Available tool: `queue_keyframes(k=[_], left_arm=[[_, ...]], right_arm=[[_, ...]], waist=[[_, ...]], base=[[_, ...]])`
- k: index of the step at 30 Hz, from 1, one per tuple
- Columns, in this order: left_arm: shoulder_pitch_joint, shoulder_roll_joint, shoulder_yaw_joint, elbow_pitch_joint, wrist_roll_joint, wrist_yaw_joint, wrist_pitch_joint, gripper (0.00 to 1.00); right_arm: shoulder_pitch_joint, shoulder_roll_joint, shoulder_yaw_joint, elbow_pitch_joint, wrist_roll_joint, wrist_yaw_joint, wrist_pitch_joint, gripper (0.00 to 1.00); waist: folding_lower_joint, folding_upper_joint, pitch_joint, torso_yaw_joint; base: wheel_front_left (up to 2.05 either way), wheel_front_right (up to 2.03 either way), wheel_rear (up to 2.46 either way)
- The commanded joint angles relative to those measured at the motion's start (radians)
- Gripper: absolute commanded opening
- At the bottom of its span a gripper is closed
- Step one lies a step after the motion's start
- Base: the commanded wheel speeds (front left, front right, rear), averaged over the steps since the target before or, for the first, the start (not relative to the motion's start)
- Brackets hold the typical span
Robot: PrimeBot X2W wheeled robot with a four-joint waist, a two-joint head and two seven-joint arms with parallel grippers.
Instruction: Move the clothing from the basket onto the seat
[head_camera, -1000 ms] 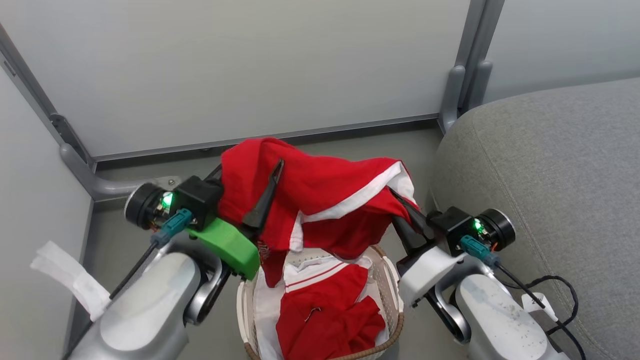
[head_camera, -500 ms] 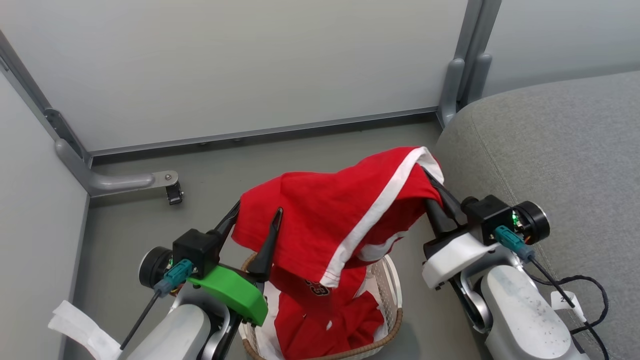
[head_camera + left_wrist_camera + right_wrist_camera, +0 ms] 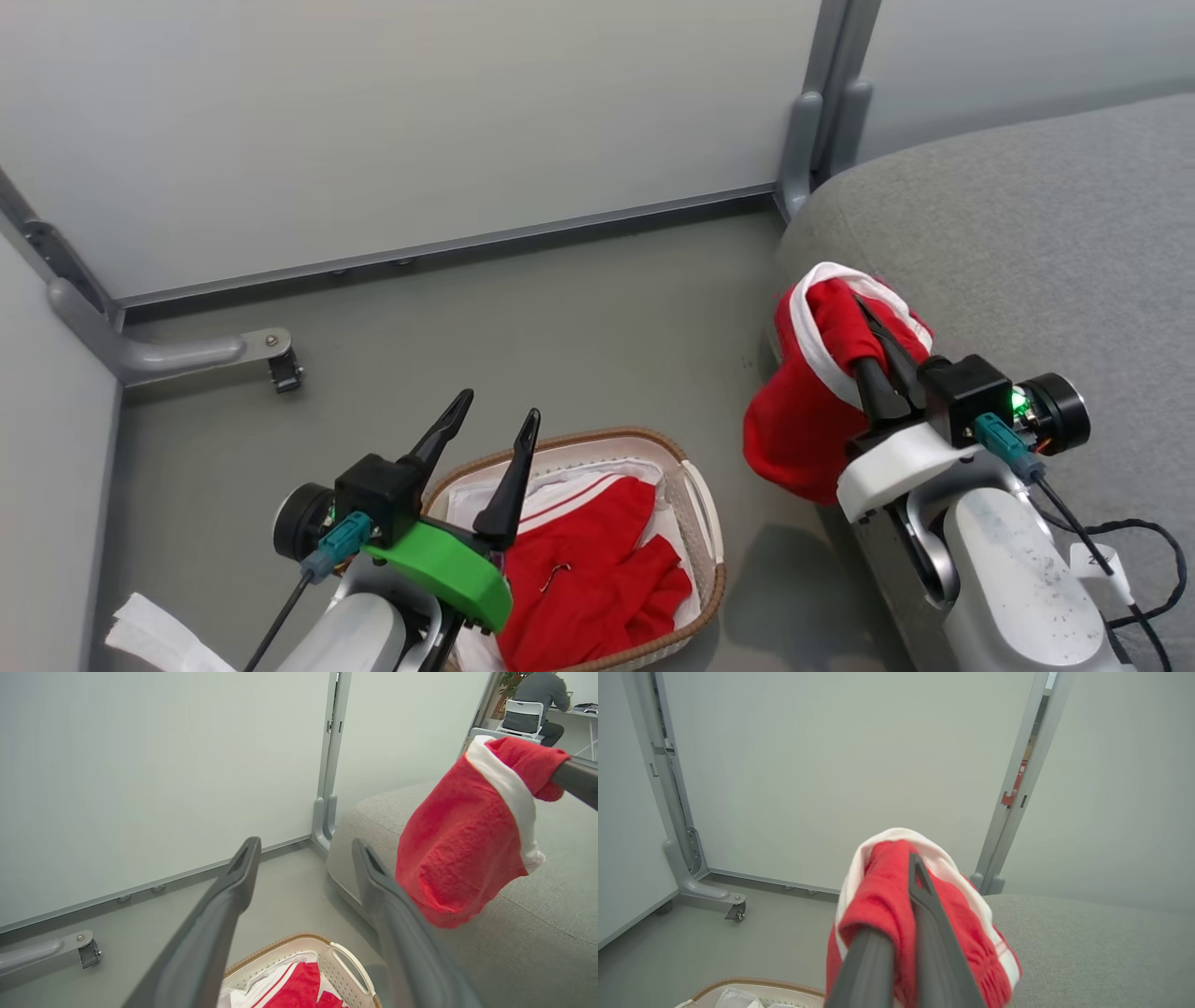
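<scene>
Right hand clenched on a soft red white-trimmed garment, at the edge of the grey fabric seat.
Left hand released, empty, above the cream perforated basket, where another red garment lies.

R claw clamped on red garment w/ white trim; cloth bunched over its 2 fingers. Grey seat just below-R of claw. Lower L of claw: basket rim. Partition wall ahead, caster far L.
</scene>
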Motion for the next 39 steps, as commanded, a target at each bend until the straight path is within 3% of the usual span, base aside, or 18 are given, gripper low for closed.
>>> queue_keyframes(k=[1,12,20,29,39], left_arm=[[0.015,-0.003,0.008,-0.003,0.017,-0.007,0.000,1.00],[-0.010,-0.032,0.029,-0.003,0.066,-0.033,0.000,1.00],[-0.042,-0.052,0.027,0.012,0.091,-0.050,0.000,1.00],[-0.064,-0.069,0.022,0.020,0.116,-0.065,0.000,1.00],[-0.103,-0.072,0.014,0.001,0.148,-0.075,0.000,1.00]], right_arm=[[0.006,-0.004,-0.011,-0.006,-0.012,-0.001,-0.005,0.00],[-0.026,-0.004,-0.020,-0.032,-0.003,-0.001,-0.005,0.00],[-0.033,-0.003,-0.019,-0.035,0.009,-0.001,-0.005,0.00],[-0.066,-0.003,-0.036,-0.012,-0.021,-0.001,-0.005,0.00],[-0.300,-0.039,-0.113,0.032,-0.064,-0.001,-0.005,0.00]], waist=[[0.0000,-0.0001,0.018,-0.049],[0.0000,-0.0001,0.106,-0.268],[0.0000,-0.0001,0.141,-0.360],[0.0000,-0.0001,0.177,-0.352],[0.0000,-0.0001,0.270,-0.228]], base=[[0.00,0.00,0.00],[0.00,0.00,0.00],[0.00,0.00,0.00],[0.00,0.00,0.00],[0.00,0.00,0.00]])
